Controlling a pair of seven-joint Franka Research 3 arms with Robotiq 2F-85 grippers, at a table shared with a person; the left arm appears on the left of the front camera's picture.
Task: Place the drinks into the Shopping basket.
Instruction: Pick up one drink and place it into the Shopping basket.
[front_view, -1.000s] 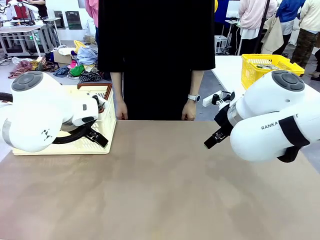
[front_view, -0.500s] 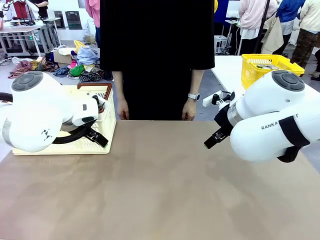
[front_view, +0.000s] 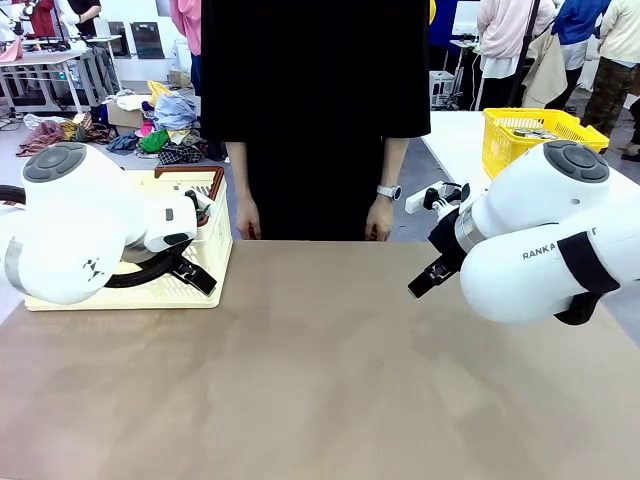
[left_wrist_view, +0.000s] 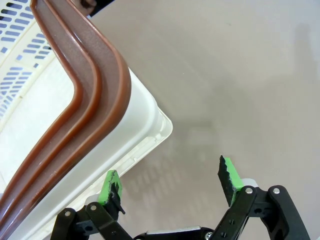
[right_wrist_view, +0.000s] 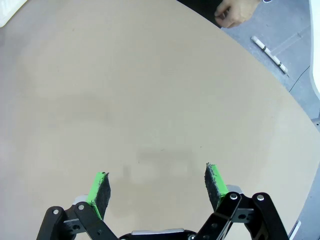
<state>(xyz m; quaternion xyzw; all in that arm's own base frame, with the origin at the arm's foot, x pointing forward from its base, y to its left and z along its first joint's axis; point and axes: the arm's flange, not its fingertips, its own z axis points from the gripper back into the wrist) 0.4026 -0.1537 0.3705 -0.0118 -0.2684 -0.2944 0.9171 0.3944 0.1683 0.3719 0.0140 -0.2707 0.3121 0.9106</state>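
Observation:
The Shopping basket (front_view: 214, 236), cream-white with a brown rim, stands at the table's far left, partly behind my left arm. The drinks are out of view. In the left wrist view my left gripper (left_wrist_view: 170, 176) is open with nothing between its fingers. It hovers well above the table beside the basket's near corner (left_wrist_view: 148, 116), and the folded brown handles (left_wrist_view: 88, 85) lie close by. My right gripper (right_wrist_view: 157, 183) is open too and holds nothing, above bare tabletop on the right side.
A person in black stands at the far edge, with one hand (front_view: 246, 219) and the other hand (front_view: 378, 221) hanging by the table's rim. A bright yellow basket (front_view: 530, 132) sits on a separate white table at the back right.
Both arms stay where they were. The person's hands have shifted very slightly at the table's far edge.

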